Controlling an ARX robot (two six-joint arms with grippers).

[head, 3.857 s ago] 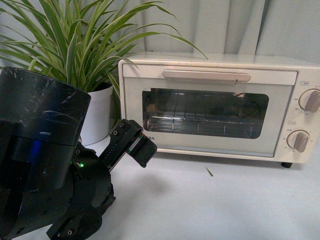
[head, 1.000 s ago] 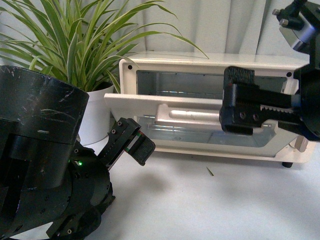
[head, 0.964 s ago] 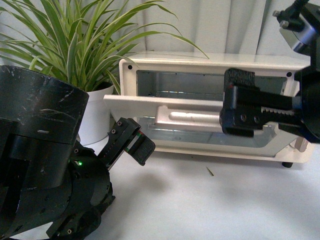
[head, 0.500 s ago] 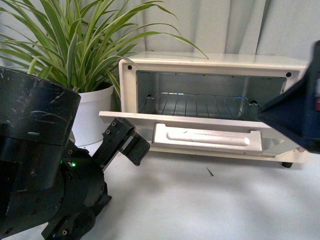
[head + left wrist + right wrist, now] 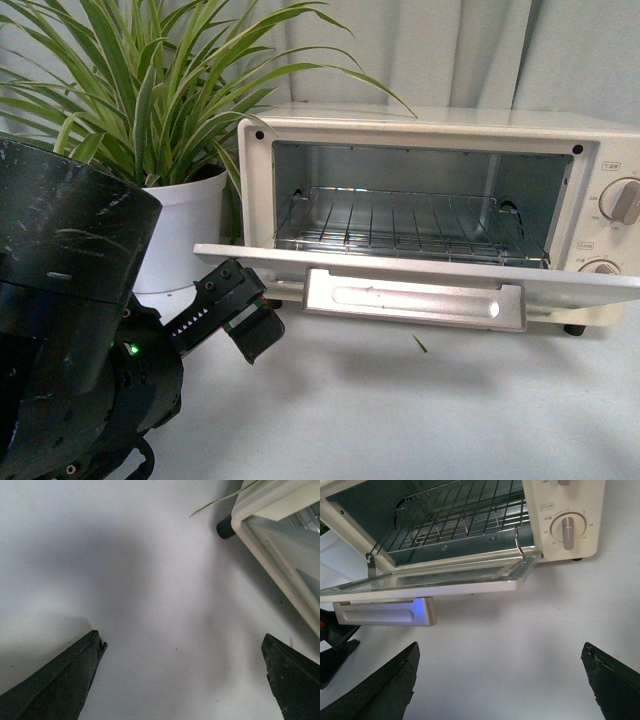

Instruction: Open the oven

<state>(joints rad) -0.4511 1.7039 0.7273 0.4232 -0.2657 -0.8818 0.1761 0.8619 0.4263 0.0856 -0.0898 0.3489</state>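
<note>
Oven (image 5: 440, 125) open, door (image 5: 420, 272) not yet down flat!
It sits far back on the tabletop (image 5: 400, 420), right of the plant (image 5: 150, 100); left hand (image 5: 182, 640) and right hand (image 5: 500, 652) both spread, empty. Job looks nearly done.

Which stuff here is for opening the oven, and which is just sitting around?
For the job:
oven
door, folded down open
bar handle
wire rack inside

Just sitting around:
leafy plant in a white pot
green leaf scrap on the table
curtain behind
</note>
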